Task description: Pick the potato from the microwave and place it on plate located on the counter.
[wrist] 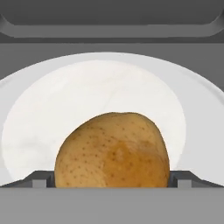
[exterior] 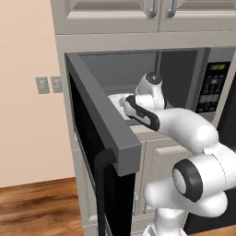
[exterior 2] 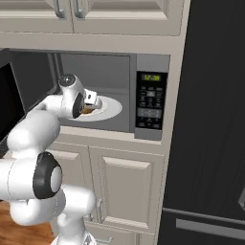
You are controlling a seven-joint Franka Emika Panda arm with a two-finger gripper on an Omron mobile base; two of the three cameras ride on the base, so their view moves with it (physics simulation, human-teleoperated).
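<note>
Arm was reaching into the microwave point(exterior 2: 107, 67), door point(exterior: 99, 138) swung wide open to the robot's left w/ its black handle point(exterior: 103, 184) at the near edge. Gripper point(exterior 2: 88, 106) was inside the cavity, low over the white round dish point(exterior 2: 112, 107) on the microwave floor. In the right base view a bit of golden-brown showed just under the hand: the potato point(exterior 2: 87, 110), on the dish, left of its middle.

Hand view was close up: potato point(wrist: 113, 151) filled the lower centre, speckled skin, sitting on the dish point(wrist: 192, 109), dark grey back wall of the cavity behind. One dark fingertip point(wrist: 39, 179) poked up at the potato's left flank, the other at its right, so the fingers were spread w/ the potato between them. Tips looked right beside the skin on both sides; couldn't tell if they were actually pressing or just touching, so a firm pinch wasn't certain.

Left base view: wrist point(exterior: 150, 90) deep in the opening, forearm angled in from lower right, dish edge point(exterior: 116, 98) peeking past the door frame. Button panel point(exterior 2: 150, 99) w/ green display sat right of the cavity. Pale cabinets point(exterior 2: 127, 186) below, dark tall unit point(exterior 2: 210, 119) at far right.
</note>
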